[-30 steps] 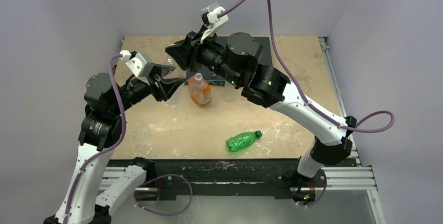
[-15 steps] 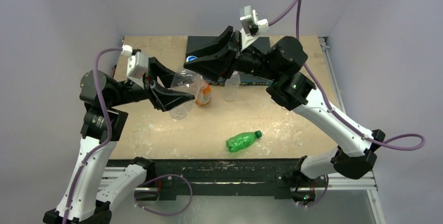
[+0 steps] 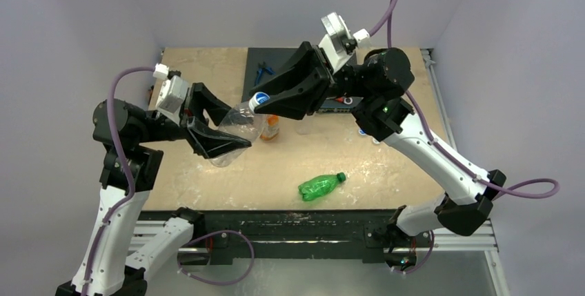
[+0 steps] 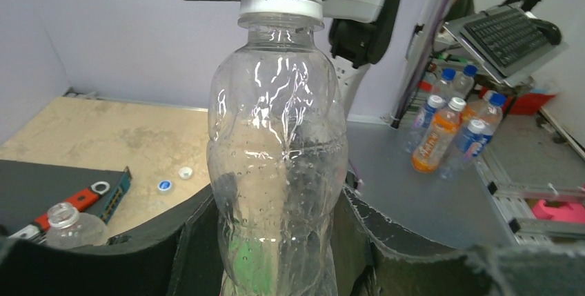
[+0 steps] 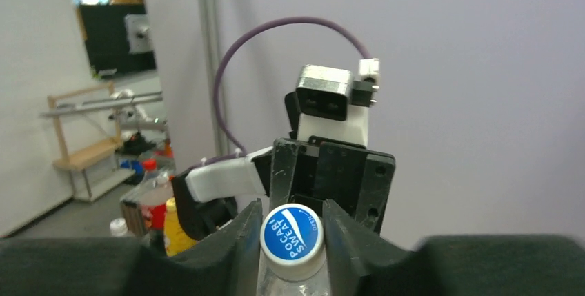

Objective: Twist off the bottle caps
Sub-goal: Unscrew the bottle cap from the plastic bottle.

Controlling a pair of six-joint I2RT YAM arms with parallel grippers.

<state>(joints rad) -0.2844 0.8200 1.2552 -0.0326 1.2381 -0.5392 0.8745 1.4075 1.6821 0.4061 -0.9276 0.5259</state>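
Observation:
My left gripper (image 3: 231, 135) is shut on the body of a clear crinkled bottle (image 3: 236, 129), holding it above the table with its neck tilted up to the right. In the left wrist view the bottle (image 4: 276, 144) fills the gap between my fingers (image 4: 186, 254). Its white cap (image 3: 259, 100) has a blue printed top. My right gripper (image 3: 266, 103) is shut on that cap (image 5: 292, 235), one finger on each side. A green bottle (image 3: 321, 185) with a green cap lies on the table in front. An orange-label bottle (image 3: 270, 128) stands behind the held one.
An uncapped clear bottle (image 4: 65, 223) stands near the black mat (image 3: 276, 65), which carries a blue-handled tool (image 3: 263, 70). Two loose caps (image 4: 164, 185) (image 4: 185, 172) lie on the tabletop (image 3: 207, 75), under the right arm. Walls close the back and sides.
The left arm has drawn the clear bottle up and forward and tilted it. The right gripper has followed it up and now grips the cap.

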